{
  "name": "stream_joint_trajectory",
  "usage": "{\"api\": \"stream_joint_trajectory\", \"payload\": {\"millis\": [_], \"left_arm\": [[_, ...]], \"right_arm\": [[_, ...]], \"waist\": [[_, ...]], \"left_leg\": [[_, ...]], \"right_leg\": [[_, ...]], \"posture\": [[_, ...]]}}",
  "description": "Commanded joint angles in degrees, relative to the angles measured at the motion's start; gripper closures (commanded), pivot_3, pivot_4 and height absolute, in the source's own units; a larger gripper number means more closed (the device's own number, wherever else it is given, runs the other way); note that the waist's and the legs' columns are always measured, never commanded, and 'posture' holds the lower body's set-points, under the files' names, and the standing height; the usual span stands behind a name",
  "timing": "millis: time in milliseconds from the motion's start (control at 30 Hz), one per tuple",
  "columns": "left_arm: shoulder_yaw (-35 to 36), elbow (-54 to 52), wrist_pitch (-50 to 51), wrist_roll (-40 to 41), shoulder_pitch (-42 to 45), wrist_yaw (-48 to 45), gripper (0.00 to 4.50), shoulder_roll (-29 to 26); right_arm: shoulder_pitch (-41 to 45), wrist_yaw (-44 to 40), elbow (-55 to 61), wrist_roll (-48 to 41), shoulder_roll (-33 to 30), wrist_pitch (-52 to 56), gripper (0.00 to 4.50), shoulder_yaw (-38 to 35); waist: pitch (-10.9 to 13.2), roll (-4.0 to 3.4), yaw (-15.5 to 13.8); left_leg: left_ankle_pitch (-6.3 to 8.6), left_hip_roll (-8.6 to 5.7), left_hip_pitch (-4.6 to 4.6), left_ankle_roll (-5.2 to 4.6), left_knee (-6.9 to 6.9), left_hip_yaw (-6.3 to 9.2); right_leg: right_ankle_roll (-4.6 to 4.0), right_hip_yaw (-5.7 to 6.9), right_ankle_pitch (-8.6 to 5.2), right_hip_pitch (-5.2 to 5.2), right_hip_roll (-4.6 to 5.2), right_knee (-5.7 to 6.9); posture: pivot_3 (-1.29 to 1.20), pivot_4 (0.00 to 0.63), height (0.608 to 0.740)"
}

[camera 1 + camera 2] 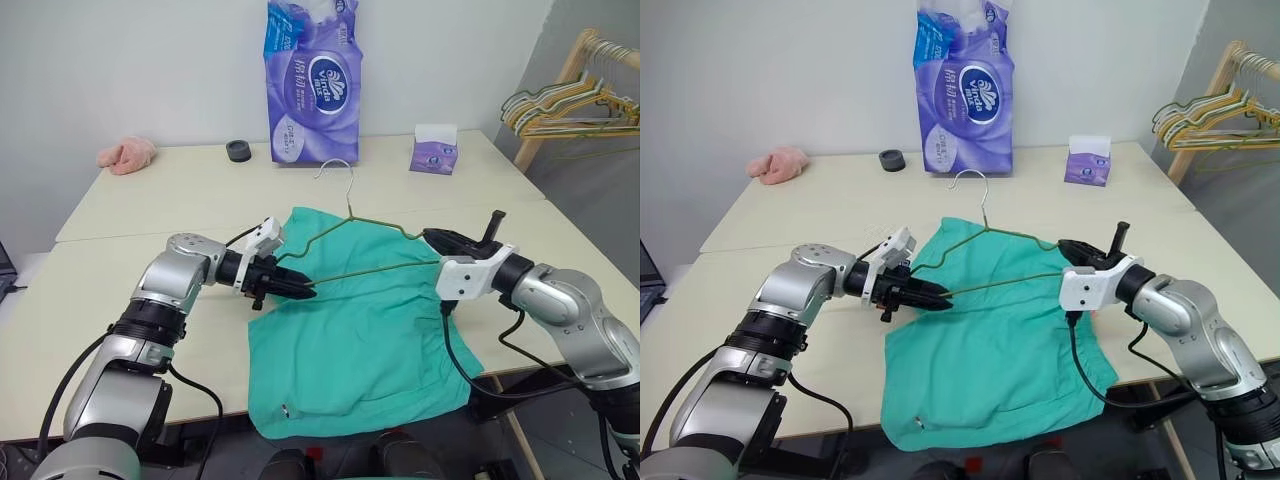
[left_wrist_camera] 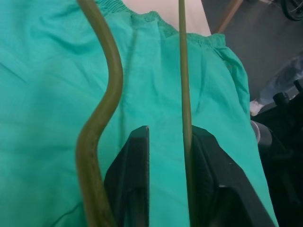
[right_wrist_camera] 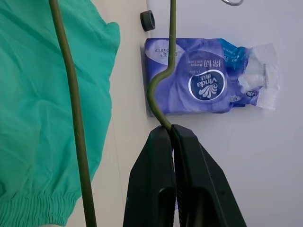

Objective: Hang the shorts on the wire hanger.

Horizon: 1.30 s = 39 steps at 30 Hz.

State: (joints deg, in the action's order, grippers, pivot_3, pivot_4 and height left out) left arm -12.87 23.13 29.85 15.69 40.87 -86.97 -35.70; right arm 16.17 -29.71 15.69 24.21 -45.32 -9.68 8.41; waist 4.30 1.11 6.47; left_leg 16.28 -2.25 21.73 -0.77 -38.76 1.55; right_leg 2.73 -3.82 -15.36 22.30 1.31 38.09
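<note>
- The shorts [image 1: 365,330] lie spread flat on the near part of the table [image 1: 130,300]. One edge hangs slightly over the table's front edge. The gathered waistband faces the right gripper's side.
- The hanger [image 1: 365,235] is held above the shorts. Its hook [image 1: 338,172] points toward the far side of the table. The triangular frame spans between the two grippers.
- The right gripper [image 3: 171,130] is closed on the hanger's wire at the bend of the frame's right end. In the right wrist view both fingers are pressed together around the wire.
- The left gripper [image 1: 305,290] is at the hanger's left end, over the left part of the shorts. In the left wrist view the straight bottom wire [image 2: 184,94] runs along the inner face of one finger [image 2: 210,165]. The other finger [image 2: 135,165] stands apart from it, with a narrow gap between the two. The fingers are partly closed; they do not yet clamp the wire.
- The curved shoulder wire [image 2: 99,113] passes outside the left gripper's fingers, beside them.
- A purple tissue pack [image 1: 312,85] stands upright at the far edge of the table, against the wall.
- A small purple tissue box [image 1: 435,150] stands to the right of the pack.
- A black ring [image 1: 238,150] lies to the left of the pack.
- A pink cloth [image 1: 127,154] lies at the far left corner of the table.
- A wooden rack [image 1: 580,90] with several hangers stands beyond the table's right side.
</note>
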Motion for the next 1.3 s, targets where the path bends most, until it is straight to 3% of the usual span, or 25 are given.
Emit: {"api": "stream_joint_trajectory", "payload": {"millis": [33, 233, 400, 567, 633, 800, 867, 1000, 1200, 1300], "left_arm": [[0.9, -1.9, 0.4, 1.0, 0.4, -0.2, 3.75, -0.2], [0.9, -2.2, 0.0, 0.9, -0.5, 0.0, 3.75, -0.2], [1.1, -1.9, -1.3, 0.1, -1.1, 1.6, 3.76, 0.2], [1.8, -0.4, -5.3, -1.3, -1.4, 5.6, 4.37, 1.4], [2.3, 0.5, -7.8, -2.0, -1.3, 7.7, 4.38, 2.1], [2.4, -1.3, -23.1, -5.6, -3.1, 13.2, 4.39, 4.1], [1.7, -3.6, -30.2, -6.8, -4.7, 13.6, 4.40, 4.6], [0.5, -6.5, -37.3, -7.8, -6.6, 12.4, 4.42, 4.8], [-1.3, -8.0, -43.7, -9.2, -6.8, 11.6, 4.45, 4.7], [-1.8, -7.6, -44.8, -9.4, -6.4, 11.2, 4.46, 4.8]], "right_arm": [[0.0, 0.0, 2.5, -0.3, 0.0, -3.2, 4.50, -1.0], [-0.7, -0.8, 2.5, -0.5, -0.7, -5.8, 4.50, -1.1], [-2.1, -0.5, 1.6, -0.2, -2.8, -9.7, 3.10, -2.4], [-5.6, -0.8, 1.5, -2.8, -5.1, -15.6, 1.43, -4.2], [-6.6, -0.6, 2.1, -5.6, -4.3, -15.9, 1.43, -5.5], [-8.0, -3.2, 5.8, -19.7, 1.6, 4.1, 1.43, -10.8], [-9.3, -10.5, 8.1, -28.6, -1.1, 15.5, 1.43, -12.8], [-10.2, -18.9, 11.6, -39.8, -6.5, 28.1, 1.43, -17.5], [-9.8, -24.1, 14.5, -46.1, -13.2, 39.0, 0.00, -19.6], [-9.2, -24.4, 15.8, -45.7, -14.6, 41.0, 0.00, -17.6]], "waist": [[0.0, 0.00, 0.0], [0.0, -0.01, 0.0], [0.0, 0.00, 0.0], [0.0, 0.02, -0.2], [0.0, 0.02, -0.2], [0.0, 0.03, -0.2], [0.0, 0.01, -0.3], [0.1, -0.07, -0.7], [0.1, -0.15, -1.1], [0.1, -0.15, -0.9]], "left_leg": [[0.00, 0.00, 0.00, 0.00, 0.00, 0.00], [0.00, 0.00, 0.00, 0.00, 0.00, 0.00], [0.00, 0.00, 0.00, 0.00, 0.00, 0.00], [0.00, -0.01, 0.01, -0.01, -0.01, -0.01], [0.00, 0.00, 0.00, 0.00, -0.02, -0.01], [0.00, 0.02, 0.00, 0.00, -0.03, 0.01], [0.00, 0.03, 0.00, 0.00, -0.03, 0.01], [0.02, 0.02, 0.03, -0.03, -0.03, 0.07], [0.02, 0.02, 0.02, -0.03, -0.03, 0.06], [0.02, 0.03, 0.04, -0.03, -0.02, 0.04]], "right_leg": [[0.00, 0.00, 0.00, 0.00, 0.00, 0.00], [0.00, 0.00, 0.00, 0.00, 0.00, 0.00], [0.00, 0.00, 0.00, 0.00, 0.00, 0.00], [0.00, -0.01, 0.00, -0.01, 0.01, -0.02], [0.00, -0.01, 0.00, -0.02, 0.00, -0.02], [-0.01, -0.01, 0.01, -0.03, 0.01, 0.00], [-0.02, -0.02, 0.02, -0.03, 0.03, 0.00], [-0.04, 0.07, 0.03, -0.03, 0.10, -0.03], [-0.03, 0.09, 0.03, -0.06, 0.12, -0.08], [-0.03, 0.09, 0.02, -0.04, 0.11, -0.09]], "posture": [[-0.17, 0.070, 0.740], [-0.17, 0.072, 0.740], [-0.17, 0.072, 0.740], [-0.17, 0.073, 0.740], [-0.17, 0.073, 0.740], [-0.17, 0.073, 0.740], [-0.18, 0.070, 0.740], [-0.18, 0.070, 0.740], [-0.18, 0.070, 0.740], [-0.18, 0.070, 0.740]]}}
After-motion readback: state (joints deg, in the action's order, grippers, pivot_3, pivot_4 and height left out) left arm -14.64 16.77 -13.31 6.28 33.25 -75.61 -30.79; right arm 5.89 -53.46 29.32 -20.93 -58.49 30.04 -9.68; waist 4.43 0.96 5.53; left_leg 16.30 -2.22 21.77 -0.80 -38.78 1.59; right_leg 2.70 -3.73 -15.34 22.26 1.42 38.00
